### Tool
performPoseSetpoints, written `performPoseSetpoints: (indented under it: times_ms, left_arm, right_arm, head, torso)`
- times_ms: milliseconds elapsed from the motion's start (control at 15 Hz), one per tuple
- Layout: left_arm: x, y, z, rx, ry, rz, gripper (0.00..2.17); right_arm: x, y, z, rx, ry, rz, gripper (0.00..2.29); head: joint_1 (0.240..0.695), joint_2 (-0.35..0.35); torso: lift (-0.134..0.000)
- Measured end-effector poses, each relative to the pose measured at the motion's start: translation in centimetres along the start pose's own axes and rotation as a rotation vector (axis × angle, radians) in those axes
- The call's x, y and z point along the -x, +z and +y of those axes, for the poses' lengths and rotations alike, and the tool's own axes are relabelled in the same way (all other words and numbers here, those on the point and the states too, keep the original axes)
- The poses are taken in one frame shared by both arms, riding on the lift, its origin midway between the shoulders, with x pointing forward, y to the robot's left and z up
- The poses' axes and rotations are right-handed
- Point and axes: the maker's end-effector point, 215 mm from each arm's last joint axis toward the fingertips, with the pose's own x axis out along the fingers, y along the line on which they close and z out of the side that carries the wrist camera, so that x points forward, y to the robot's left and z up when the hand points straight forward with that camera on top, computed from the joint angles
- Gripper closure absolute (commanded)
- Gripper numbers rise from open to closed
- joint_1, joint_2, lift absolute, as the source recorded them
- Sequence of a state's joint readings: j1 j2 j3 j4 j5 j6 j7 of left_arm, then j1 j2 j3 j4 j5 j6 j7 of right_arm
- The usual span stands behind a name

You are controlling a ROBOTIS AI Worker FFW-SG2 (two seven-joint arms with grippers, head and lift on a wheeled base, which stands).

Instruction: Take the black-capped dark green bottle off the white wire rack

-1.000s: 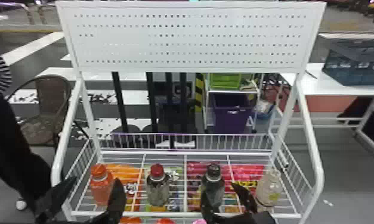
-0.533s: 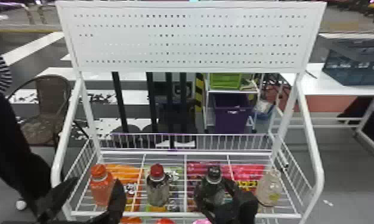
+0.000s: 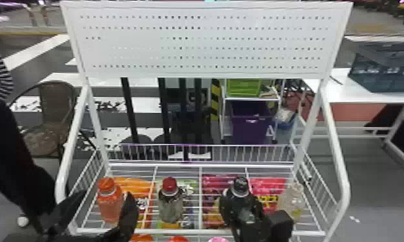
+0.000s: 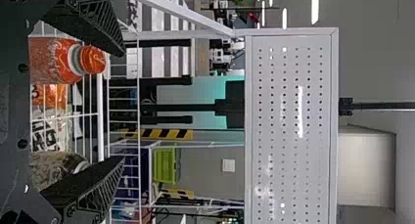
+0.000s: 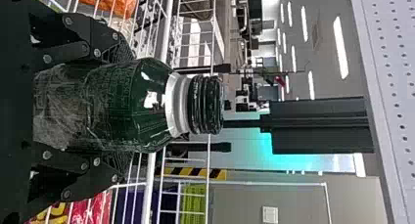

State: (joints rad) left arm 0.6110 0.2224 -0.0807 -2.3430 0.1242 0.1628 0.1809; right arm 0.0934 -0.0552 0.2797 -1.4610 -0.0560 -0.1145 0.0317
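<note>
One held, three standing

My right gripper [image 3: 243, 200] is closed on the sides of one dark green bottle [image 5: 142, 109], over the one white wire rack [image 3: 191, 231]; whether its base touches, I can't tell. My left gripper [image 3: 107, 194] is wide open, empty. Three more bottles stand there: orange [image 3: 109, 204], red-capped [image 3: 170, 206], clear [image 3: 291, 198]. There's open room beside the red-capped one; the clear one sits close to my right gripper, near the rack's side edge
</note>
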Motion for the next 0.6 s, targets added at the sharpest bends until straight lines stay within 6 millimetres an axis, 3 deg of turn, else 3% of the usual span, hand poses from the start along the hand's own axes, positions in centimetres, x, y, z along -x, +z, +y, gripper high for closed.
performPoseSetpoints:
  times_ms: [200, 600]
  left_arm:
    - [-0.3, 0.0, -0.1, 0.000, -0.002, 0.003, 0.14]
    - [-1.2, -0.4, -0.7, 0.000, -0.013, 0.021, 0.14]
  right_arm:
    - [3.8, 1.8, -1.5, 0.012, -0.010, 0.020, 1.38]
    - [12.2, 6.5, -7.9, 0.057, -0.123, 0.014, 1.38]
  head:
    - [0.499, 0.000]
    - [0.499, 0.000]
  torso:
    - [0.000]
    - [0.000]
